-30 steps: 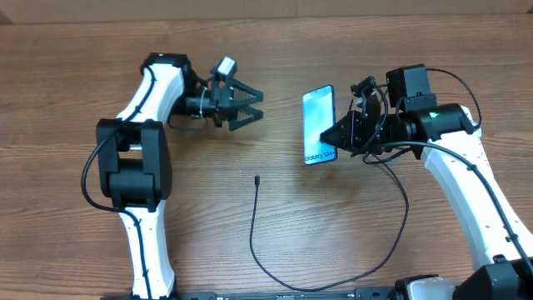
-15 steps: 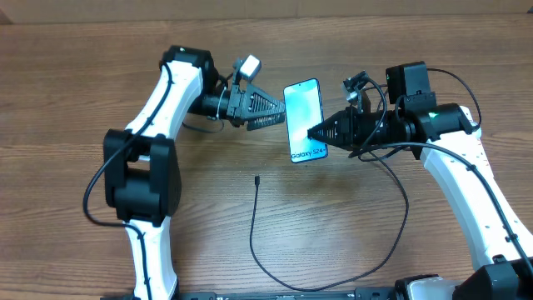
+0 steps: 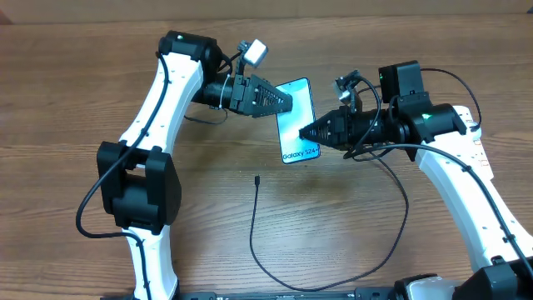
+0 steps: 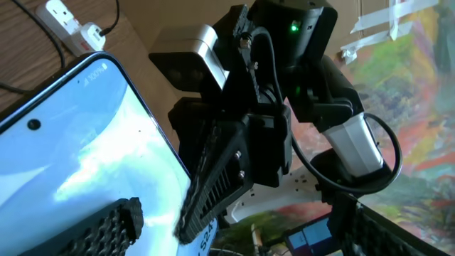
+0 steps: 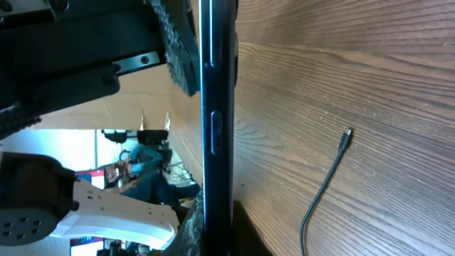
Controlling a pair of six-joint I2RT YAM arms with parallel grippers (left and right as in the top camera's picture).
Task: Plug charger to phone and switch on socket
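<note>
My right gripper (image 3: 310,132) is shut on the lower right edge of the phone (image 3: 297,119) and holds it above the table, its blue "Galaxy" screen facing up. From the right wrist the phone (image 5: 214,121) appears edge-on, clamped at the bottom by my right gripper (image 5: 217,229). My left gripper (image 3: 286,102) is open, its fingers reaching over the phone's upper left corner; one finger (image 4: 106,227) lies across the screen (image 4: 64,142). The charger tip (image 3: 257,178) lies loose on the wood, and its black cable (image 3: 253,242) loops away to the right. The white socket (image 4: 65,16) shows far off.
The charger tip (image 5: 346,136) rests on bare wood to the left of the phone's edge. The cable curves along the table's front edge (image 3: 333,287) and back up toward the right arm (image 3: 466,192). The left arm base (image 3: 137,187) stands at the left.
The right gripper has carried the phone left and up off the table. The left arm has swung right, so its open fingers now overlap the phone's upper corner. The charger has not moved.
</note>
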